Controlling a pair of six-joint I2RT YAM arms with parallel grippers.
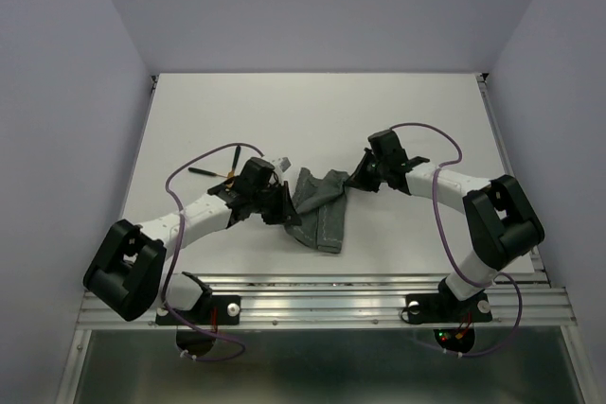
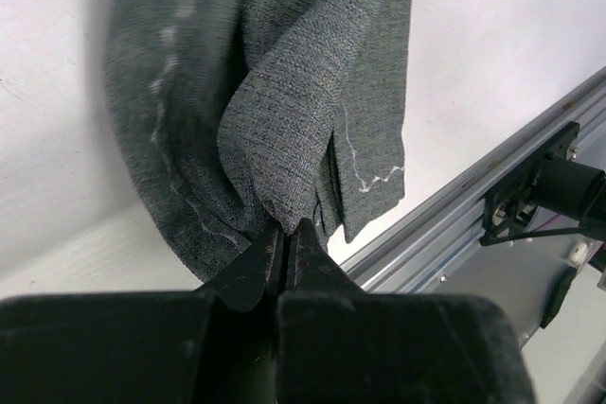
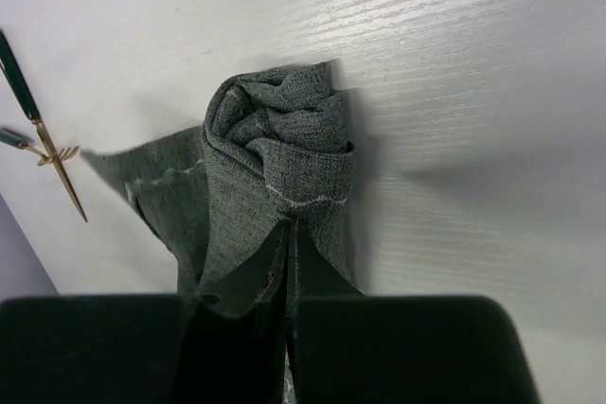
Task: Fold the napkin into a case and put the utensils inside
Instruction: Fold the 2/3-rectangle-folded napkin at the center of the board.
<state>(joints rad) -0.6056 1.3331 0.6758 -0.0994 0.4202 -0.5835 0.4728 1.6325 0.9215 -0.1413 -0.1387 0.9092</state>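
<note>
Top external view, mid-fold: both arms meet over the napkin, a dark grey-green cloth lying bunched at the middle of the white table, nearer its front edge than its back. The left gripper has its jaws pressed together on the cloth's left side. The left wrist camera shows the tips pinching several layers at a fold, with the light-stitched hem hanging just beside them and the metal rail of the table's near edge beyond. The right gripper, likewise clamped shut on cloth, holds the opposite, far-right end, and its wrist camera shows that end gathered into a loose roll above the closed tips. Gripping both ends at once looks meant to stop the layers slipping apart while the cloth is drawn into a narrow shape. The case is, by the look of it, unfinished: a crumpled, twisted bundle rather than a tidy pouch, with no metal showing in any of its folds. The utensils, slim pieces with dark handles and gold-coloured ends, lie crossed on the bare table just beyond the left arm's wrist, apart from the cloth and not yet inside anything.
</note>
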